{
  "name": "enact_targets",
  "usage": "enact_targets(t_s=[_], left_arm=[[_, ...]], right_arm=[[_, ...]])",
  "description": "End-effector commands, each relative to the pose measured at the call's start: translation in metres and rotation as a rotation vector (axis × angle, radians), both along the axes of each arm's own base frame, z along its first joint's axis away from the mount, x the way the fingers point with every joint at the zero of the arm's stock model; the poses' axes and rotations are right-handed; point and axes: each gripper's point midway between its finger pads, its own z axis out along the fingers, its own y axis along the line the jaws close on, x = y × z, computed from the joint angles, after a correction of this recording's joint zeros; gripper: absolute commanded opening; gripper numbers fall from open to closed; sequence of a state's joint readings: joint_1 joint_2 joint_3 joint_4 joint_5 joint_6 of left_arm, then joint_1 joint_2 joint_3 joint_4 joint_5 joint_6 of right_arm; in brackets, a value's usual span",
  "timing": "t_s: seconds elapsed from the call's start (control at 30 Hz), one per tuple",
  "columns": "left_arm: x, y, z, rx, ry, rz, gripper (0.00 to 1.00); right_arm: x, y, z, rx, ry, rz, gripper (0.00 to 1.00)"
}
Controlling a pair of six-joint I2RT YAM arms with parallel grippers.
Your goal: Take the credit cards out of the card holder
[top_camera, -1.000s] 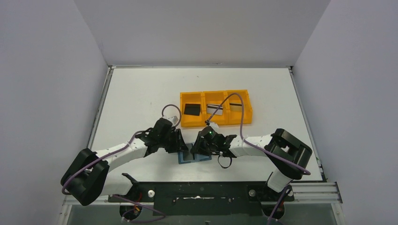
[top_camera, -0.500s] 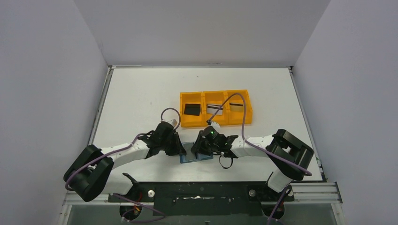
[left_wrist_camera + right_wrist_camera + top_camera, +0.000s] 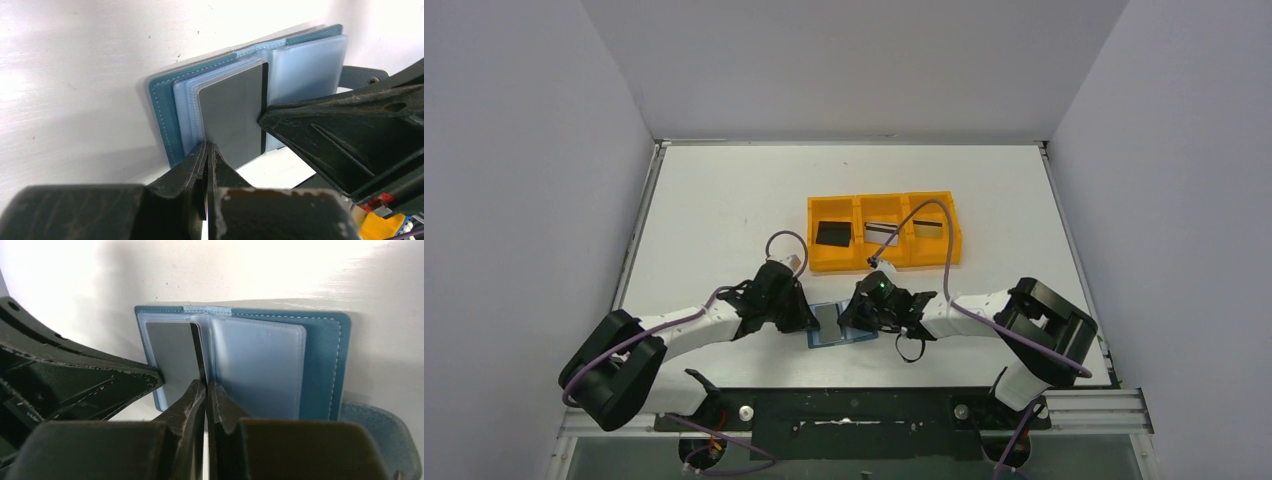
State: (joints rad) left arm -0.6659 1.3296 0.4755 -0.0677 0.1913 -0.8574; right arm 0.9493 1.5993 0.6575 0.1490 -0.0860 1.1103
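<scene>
Near the six o'clock edge of the table (image 3: 724, 200), the card holder (image 3: 834, 335) is seen lying open. The left gripper (image 3: 808, 322) is set at its nine o'clock side and the right gripper (image 3: 848, 320) over it from three o'clock. An orange tray (image 3: 884, 263) is placed at twelve o'clock of the holder, well apart, and three cards (image 3: 831, 233) are laid in it, one per compartment.

From the left wrist, a grey card (image 3: 232, 120) with a dark stripe is shown on the holder's clear sleeves (image 3: 310, 65). The left jaws are pressed together at the card's seven o'clock corner. Whether a sleeve edge is nipped between them cannot be told. A finger of the right gripper is set against the striped edge.

From the right wrist, the right jaws are likewise pressed together, at six o'clock of the stripe, just beside the fold. No grip on the card can be confirmed.

Trouble can be expected from a pull begun now. The light holder may be dragged along with the card if it is not pinned, the sleeve may be pulled out with it, or the thin edge may simply be lost from the closed tips.
</scene>
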Motion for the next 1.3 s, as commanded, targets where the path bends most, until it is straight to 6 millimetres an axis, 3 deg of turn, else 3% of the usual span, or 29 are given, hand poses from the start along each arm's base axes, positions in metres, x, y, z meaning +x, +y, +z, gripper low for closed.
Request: enact_targets(t_s=[0.0, 0.17, 0.87, 1.1, 1.27], left_arm=[[-0.024, 0.027, -0.037, 0.144, 0.079, 0.003, 0.0], [-0.024, 0.03, -0.038, 0.161, 0.076, 0.008, 0.0], [-0.021, 0.03, -0.039, 0.178, 0.073, 0.002, 0.0], [0.004, 0.016, 0.003, 0.113, -0.045, 0.014, 0.0], [0.02, -0.002, 0.04, 0.031, -0.136, -0.008, 0.1]], right_arm=[[0.004, 0.021, 0.042, 0.154, -0.085, 0.02, 0.0], [0.006, 0.012, 0.048, 0.16, -0.097, -0.012, 0.0], [0.006, -0.026, 0.033, 0.094, -0.056, -0.131, 0.0], [0.005, -0.03, 0.024, 0.043, -0.029, -0.142, 0.0], [0.004, -0.031, 0.023, 0.035, -0.028, -0.139, 0.0]])
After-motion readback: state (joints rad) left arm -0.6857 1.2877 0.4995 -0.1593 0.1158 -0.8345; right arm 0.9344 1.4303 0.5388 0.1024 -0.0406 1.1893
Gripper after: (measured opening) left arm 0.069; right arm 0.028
